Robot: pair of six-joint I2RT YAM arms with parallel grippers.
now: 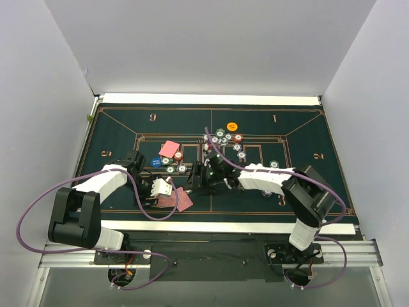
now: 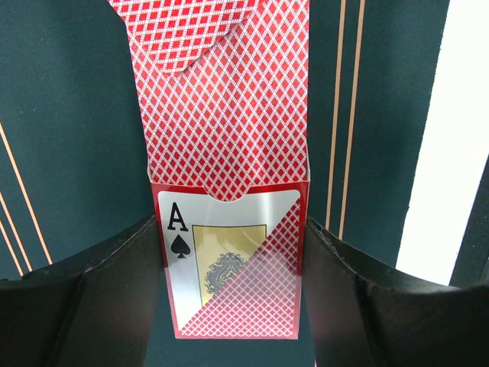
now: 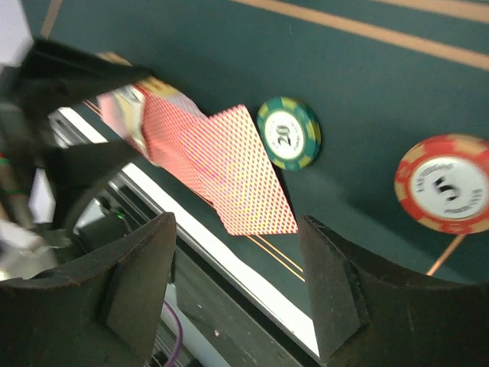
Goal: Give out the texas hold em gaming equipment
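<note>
At the mat's [image 1: 115,128] near edge — left gripper [image 2: 233,233] clamps the deck [image 2: 229,283], right gripper [image 3: 237,225] gapes empty — pinch only the protruding card [image 3: 221,164].

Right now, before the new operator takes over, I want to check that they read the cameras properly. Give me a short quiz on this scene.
1. True or false: the left gripper is shut on the card box.
2. In the right wrist view, the green chip reads: A) 5 B) 20 C) 100.
3. Which card face shows through the card box's window?
Key: 1 true; 2 B (the red chip is the one that reads 5); 3 the ace of spades.
</note>
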